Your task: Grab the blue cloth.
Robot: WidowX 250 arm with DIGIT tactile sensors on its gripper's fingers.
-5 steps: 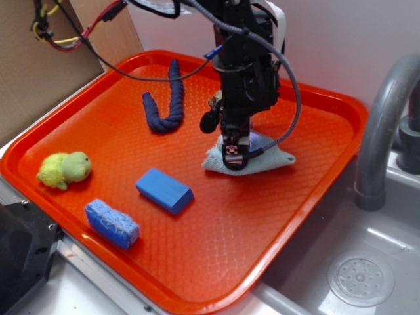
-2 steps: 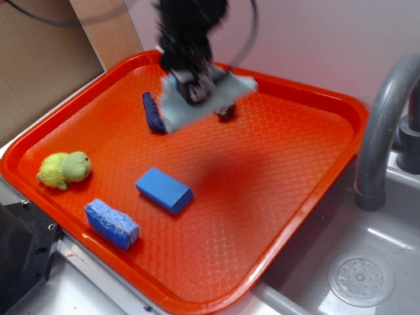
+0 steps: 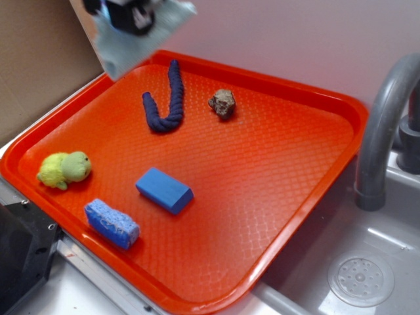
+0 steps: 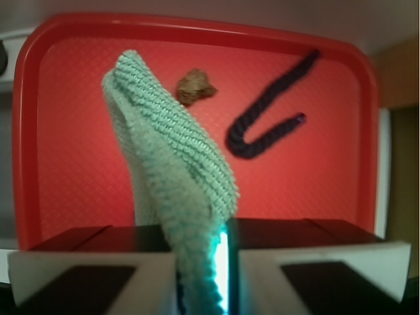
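The blue cloth (image 3: 128, 46), pale grey-blue and woven, hangs high above the back left corner of the orange tray (image 3: 308, 98). My gripper (image 3: 134, 16) is at the top edge of the exterior view, blurred, shut on the cloth. From the wrist, the cloth (image 4: 174, 170) droops from between the two jaws, which pinch its upper end, and my gripper (image 4: 205, 275) sits at the bottom of that picture. Most of the arm is out of view.
On the tray lie a dark blue rope (image 3: 165, 102), a brown rock (image 3: 222, 103), a bright blue block (image 3: 164, 189), a blue sponge (image 3: 111, 223) and a yellow-green plush toy (image 3: 63, 168). A grey faucet (image 3: 380, 131) and sink (image 3: 367, 275) stand to the right.
The gripper has risen from the tray's middle and swung to the upper left with the cloth in it. The rock it hid now shows.
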